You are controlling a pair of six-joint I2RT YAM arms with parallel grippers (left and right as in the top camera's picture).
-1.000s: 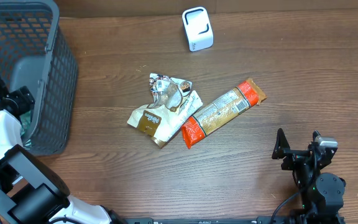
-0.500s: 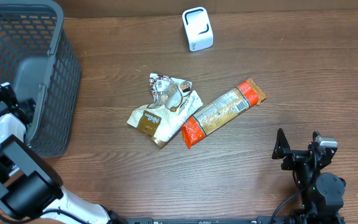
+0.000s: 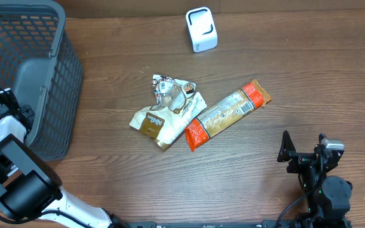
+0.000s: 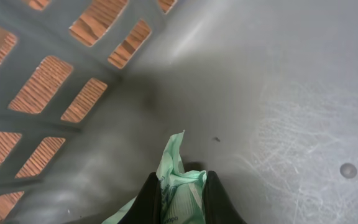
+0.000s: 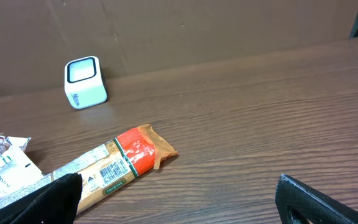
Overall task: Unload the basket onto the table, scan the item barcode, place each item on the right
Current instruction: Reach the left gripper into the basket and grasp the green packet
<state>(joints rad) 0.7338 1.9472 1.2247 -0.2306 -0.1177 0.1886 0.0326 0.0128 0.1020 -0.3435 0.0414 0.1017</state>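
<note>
green packet [image 4: 176,179] | clenched in left hand [image 4: 179,190] inside basket [image 4: 73,74], mesh wall close | right hand [image 5: 176,190] released | scanner [image 3: 201,29] well apart

A barcode shows on the orange-ended wrapper [image 5: 114,167]; its print, and the brown pouch's [image 3: 152,121] white lettering, are too small to read.

Even, fairly bright light fell from above on the table [image 3: 296,76], leaving short soft shadows beside the white scanner [image 3: 201,29]. Inside the basket [image 4: 278,74] it was dimmer, a dark shadow pooling around the green packet [image 4: 178,180], with pale sheen on the grey plastic. The right gripper [image 5: 178,186] looked soft-focused at its frame's bottom edge.
</note>
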